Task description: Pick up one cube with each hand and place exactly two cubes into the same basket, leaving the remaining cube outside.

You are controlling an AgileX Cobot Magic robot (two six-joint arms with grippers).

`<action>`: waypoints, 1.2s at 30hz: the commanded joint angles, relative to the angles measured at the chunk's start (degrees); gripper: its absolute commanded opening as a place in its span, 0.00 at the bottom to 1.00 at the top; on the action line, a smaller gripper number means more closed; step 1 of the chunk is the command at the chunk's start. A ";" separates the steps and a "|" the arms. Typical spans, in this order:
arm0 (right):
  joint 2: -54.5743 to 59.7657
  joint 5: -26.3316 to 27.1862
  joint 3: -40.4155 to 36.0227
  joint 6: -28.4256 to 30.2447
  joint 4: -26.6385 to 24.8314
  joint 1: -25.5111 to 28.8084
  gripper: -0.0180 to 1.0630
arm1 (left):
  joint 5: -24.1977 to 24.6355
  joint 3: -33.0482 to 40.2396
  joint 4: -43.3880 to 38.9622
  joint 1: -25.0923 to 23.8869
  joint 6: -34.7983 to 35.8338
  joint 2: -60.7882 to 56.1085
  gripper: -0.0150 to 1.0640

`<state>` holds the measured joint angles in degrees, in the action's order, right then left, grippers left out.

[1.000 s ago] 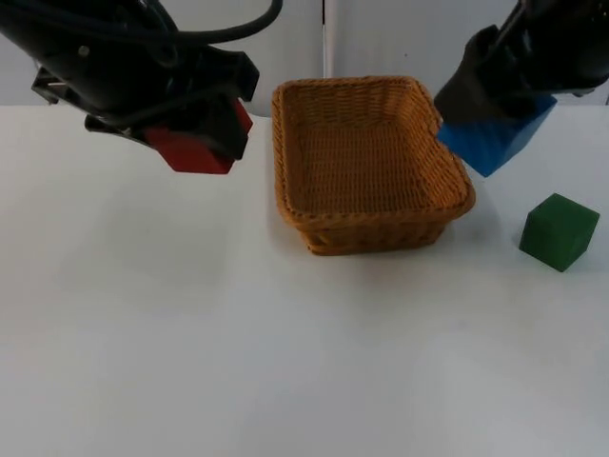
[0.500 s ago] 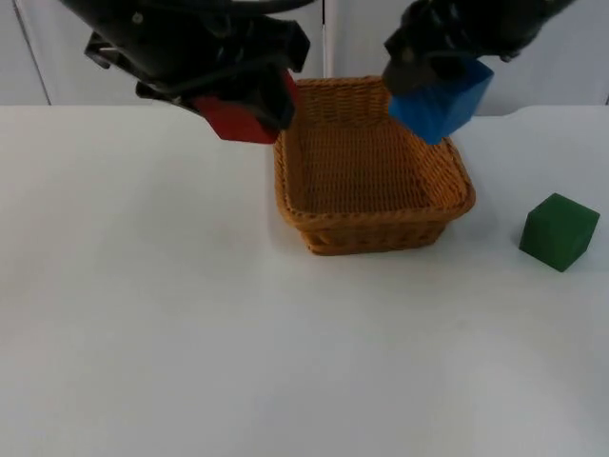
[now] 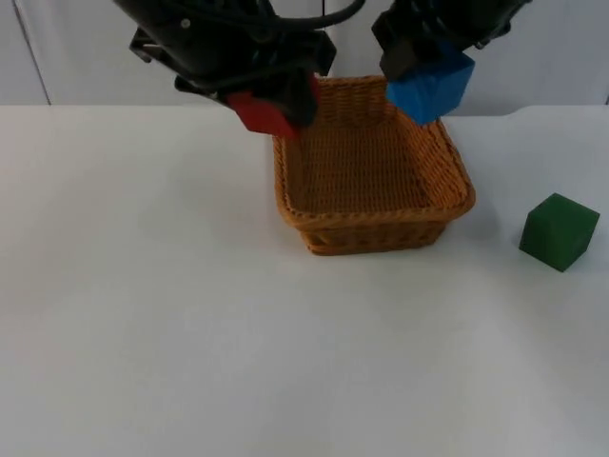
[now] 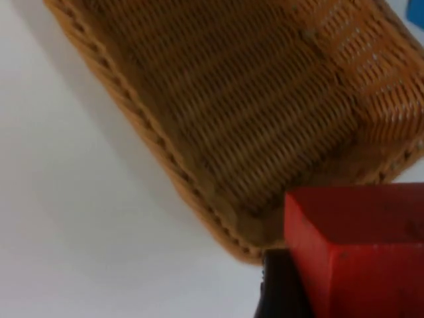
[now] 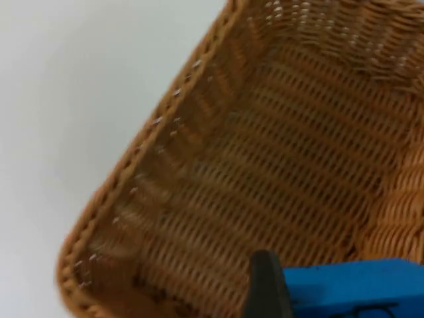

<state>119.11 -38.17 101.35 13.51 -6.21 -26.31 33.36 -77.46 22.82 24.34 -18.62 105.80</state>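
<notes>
A woven orange basket (image 3: 455,205) stands in the middle of the table, with nothing inside it. My left gripper (image 3: 276,107) is shut on a red cube (image 3: 267,114) and hangs over the basket's back left corner. The red cube (image 4: 361,248) shows close up beside the basket's rim (image 4: 165,149) in the left wrist view. My right gripper (image 3: 423,76) is shut on a blue cube (image 3: 430,88) above the basket's back right corner. In the right wrist view the blue cube (image 5: 351,288) sits over the basket's weave (image 5: 218,119). A green cube (image 3: 559,231) rests on the table to the right of the basket.
The white table top (image 3: 190,333) stretches out to the left and in front of the basket. A grey partition wall (image 3: 76,57) closes off the back.
Both arms have moved inward with their cubes: the red cube from the left to the basket's back left corner, the blue cube from the right side to above its back right corner.
</notes>
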 commanded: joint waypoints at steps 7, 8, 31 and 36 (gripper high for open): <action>10.06 -2.53 12.83 -0.35 0.11 1.24 0.02 | -0.78 -9.42 -0.10 0.26 -0.59 9.05 0.01; 12.37 -2.71 15.71 -0.72 0.11 1.86 0.02 | -0.67 -11.34 -0.12 0.26 -0.59 10.85 0.01; 27.51 9.37 33.09 -2.12 -0.44 3.81 0.02 | -7.39 -16.76 0.91 1.92 -6.91 22.63 0.01; 27.51 10.32 33.09 -2.12 -0.44 3.81 0.02 | -8.29 -16.76 0.68 2.52 -7.33 23.46 0.01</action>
<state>146.94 -29.13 133.96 11.50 -6.40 -22.66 26.14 -93.66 22.90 26.46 -25.47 129.45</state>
